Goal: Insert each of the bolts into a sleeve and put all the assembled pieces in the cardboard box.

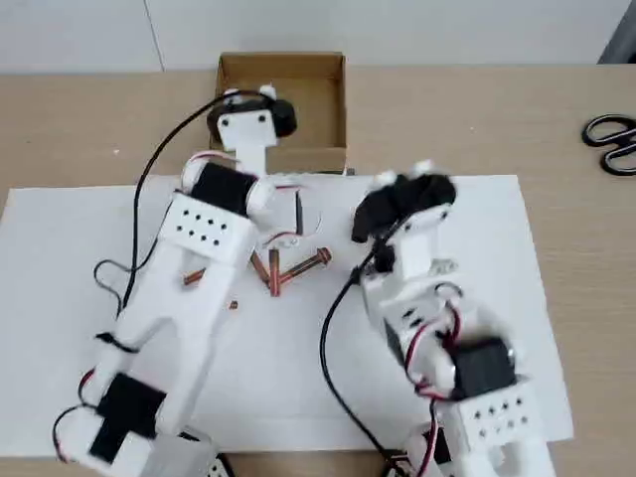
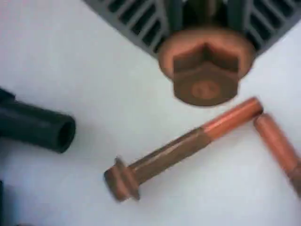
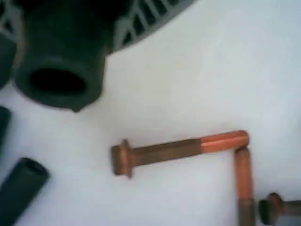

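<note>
My left gripper [image 2: 207,19] is shut on a copper bolt [image 2: 205,70], whose hex head faces the camera. My right gripper [image 3: 70,23] is shut on a black sleeve [image 3: 59,82], with its open end toward the camera. Both hang over the white paper. Below them several loose bolts lie in a cluster [image 1: 308,266], one long bolt [image 2: 178,150] touching the tip of another [image 3: 243,179]. A loose black sleeve [image 1: 298,213] lies near them, and one more [image 3: 21,188] lies in the right wrist view. The cardboard box [image 1: 328,75] stands behind the paper.
The white paper [image 1: 60,258] covers the middle of the wooden table. A bolt [image 1: 194,276] pokes out beside the left arm, with a small brown piece [image 1: 234,305] close by. Black scissors [image 1: 611,144] lie at the far right edge.
</note>
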